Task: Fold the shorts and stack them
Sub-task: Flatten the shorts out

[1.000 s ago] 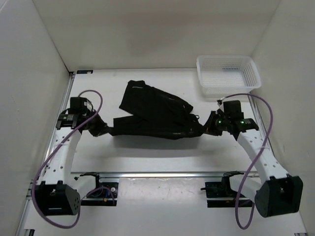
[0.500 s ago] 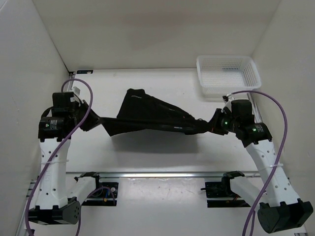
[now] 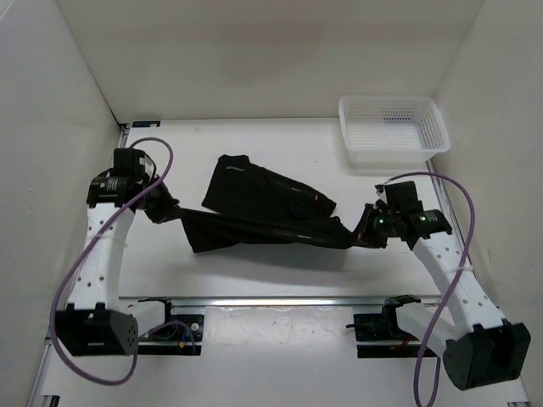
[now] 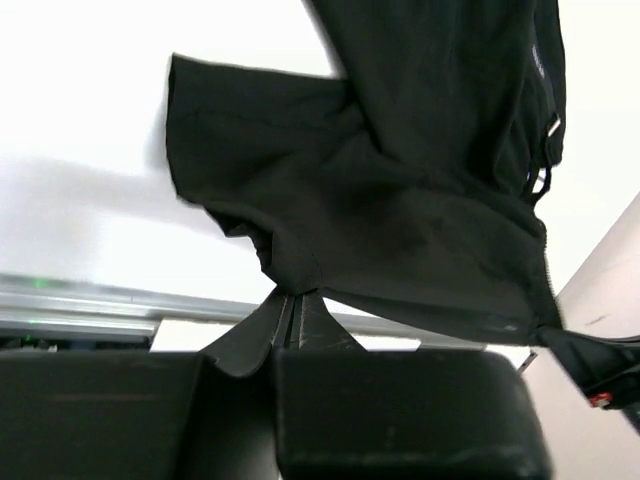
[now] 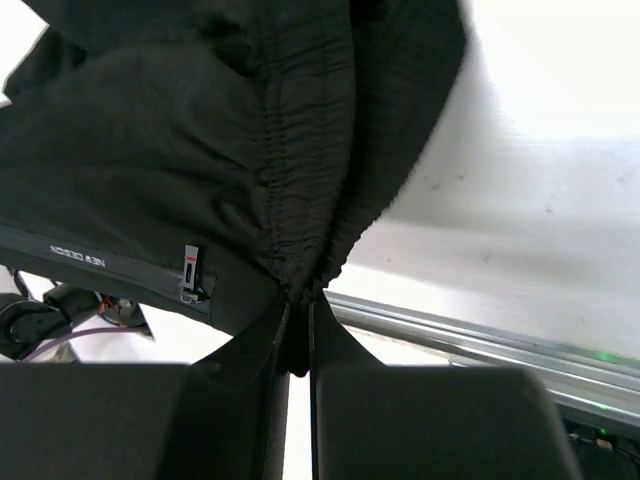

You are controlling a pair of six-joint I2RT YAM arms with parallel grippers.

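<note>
1. Holding the plain black soft-fabric shorts (image 3: pixel 263 212) strung between my two grippers, across the middle of the overhead frame. The upper-centre part lies on the white table (image 3: pixel 280 271). The lower edge looks lifted, though I cannot tell how high.
2. My left gripper (image 3: pixel 174 212), left of centre, has its fingers pressed together on a corner of the cloth. The wrist view shows fabric bunched right at the tips.
3. My right gripper (image 3: pixel 363 231), right of centre, pinches the gathered elastic waistband, which puckers into the closed tips.
4. The white plastic mesh basket (image 3: pixel 392 127) sits in the upper right corner, well apart from the cloth.
5. My judgement is that the step in hand is drawing the garment taut so it can be laid flat for the first fold.
6. To do it well:
   - Draw both ends outward evenly and hold them level.
   - Lower them together so the stretched edge lands straight.
   - The span looks creased and slightly twisted, so ease that out first.
7. Both grips are shallow, so a hard tug could pull the cloth free.
</note>
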